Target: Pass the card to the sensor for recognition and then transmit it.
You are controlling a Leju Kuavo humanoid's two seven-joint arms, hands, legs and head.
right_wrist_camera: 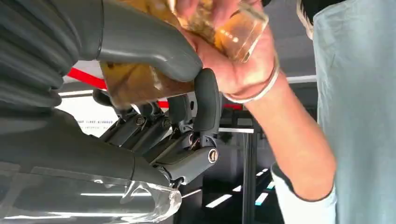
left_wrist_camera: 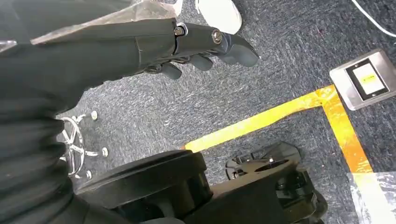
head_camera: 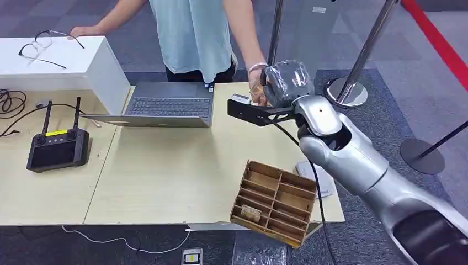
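Right now the robot's right hand (head_camera: 286, 83) is stretched out over the far edge of the tabletop (head_camera: 182, 165), up against a person's hand (head_camera: 257, 88). In the right wrist view the thumb and dark fingers (right_wrist_camera: 205, 100) pinch a see-through, amber-looking card (right_wrist_camera: 140, 79), and the person's hand is on the other end of it. So the card is held by both of them at once, up in the air.

That is the tricky bit. If the robot lets go before the person has a good hold, the card could drop to the tabletop or slide off to the floor. If the robot keeps squeezing while the person pulls, the card could bend or snap. The thumb is very near the person's skin too, so a sudden squeeze might nip.

The long silver arm hangs beside the wooden tray (head_camera: 276, 201). That tray sits partly off the front edge, so a low swing back could knock it down.

The left hand (left_wrist_camera: 205, 46) hangs by the floor with its fingers curled in and nothing in it.
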